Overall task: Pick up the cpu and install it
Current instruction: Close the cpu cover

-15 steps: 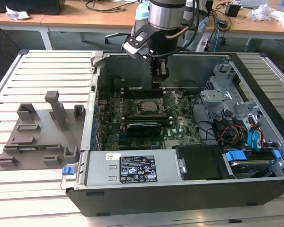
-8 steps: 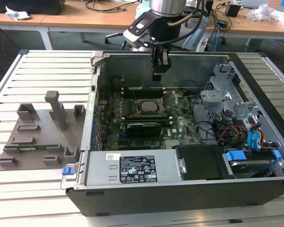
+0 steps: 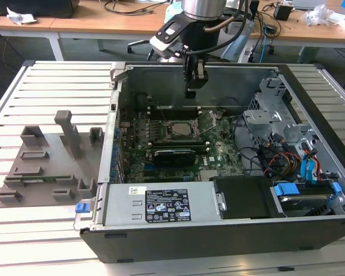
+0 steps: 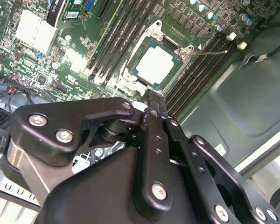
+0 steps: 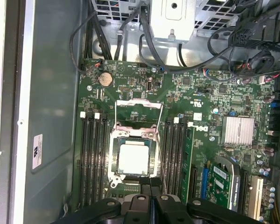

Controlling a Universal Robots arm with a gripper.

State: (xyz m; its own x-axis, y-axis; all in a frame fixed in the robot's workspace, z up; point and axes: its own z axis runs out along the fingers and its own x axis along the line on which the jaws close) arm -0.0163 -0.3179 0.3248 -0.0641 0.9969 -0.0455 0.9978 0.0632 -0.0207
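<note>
The cpu (image 5: 136, 158) is a silvery-white square lying flat in its socket on the green motherboard (image 5: 200, 98); I also see the cpu (image 4: 155, 64) and the cpu (image 3: 179, 130) in the other views. The socket's metal frame (image 5: 138, 108) stands hinged open beside it, its thin lever raised. My gripper (image 3: 191, 92) hangs above the socket inside the open computer case, apart from the chip. Its black fingertips (image 5: 150, 181) are pressed together with nothing between them, as the gripper (image 4: 151, 99) shows in the second wrist view.
Memory slots (image 5: 93, 158) flank the socket. A long black card (image 3: 173, 155) lies nearer the power supply (image 3: 161, 207). Drive cages and cables (image 3: 282, 138) fill the exterior view's right. A grey fixture plate (image 3: 46, 167) lies outside the case on the slatted table.
</note>
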